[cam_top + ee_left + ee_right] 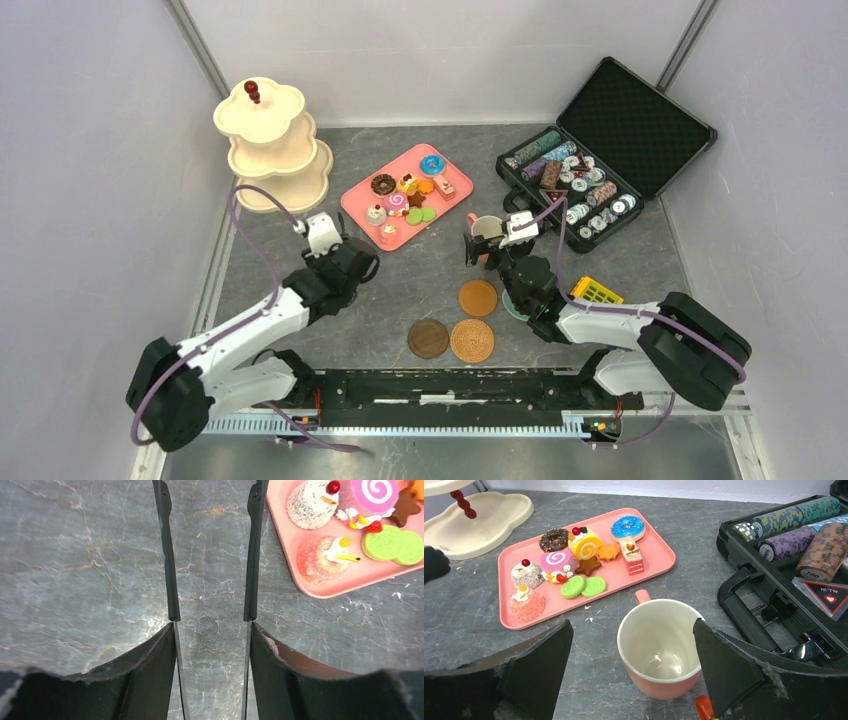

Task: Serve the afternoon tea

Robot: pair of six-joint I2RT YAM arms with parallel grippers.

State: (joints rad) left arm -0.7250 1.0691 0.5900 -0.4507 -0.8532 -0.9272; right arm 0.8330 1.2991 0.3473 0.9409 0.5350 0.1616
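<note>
The cream three-tier stand with its red knob is at the back left. A pink tray holds several toy pastries. A pink cup stands upright and empty to the right of the tray, its handle turned toward it. My right gripper is open around the cup; its right finger sits at the rim and its left finger stands well apart. Three brown coasters lie near the front. My left gripper hovers over bare table, just left of the tray's near corner. It is open with nothing between its fingers.
An open black case of striped poker chips lies at the back right, close to the cup. A yellow gridded block sits by the right arm. Grey walls close in the table on both sides.
</note>
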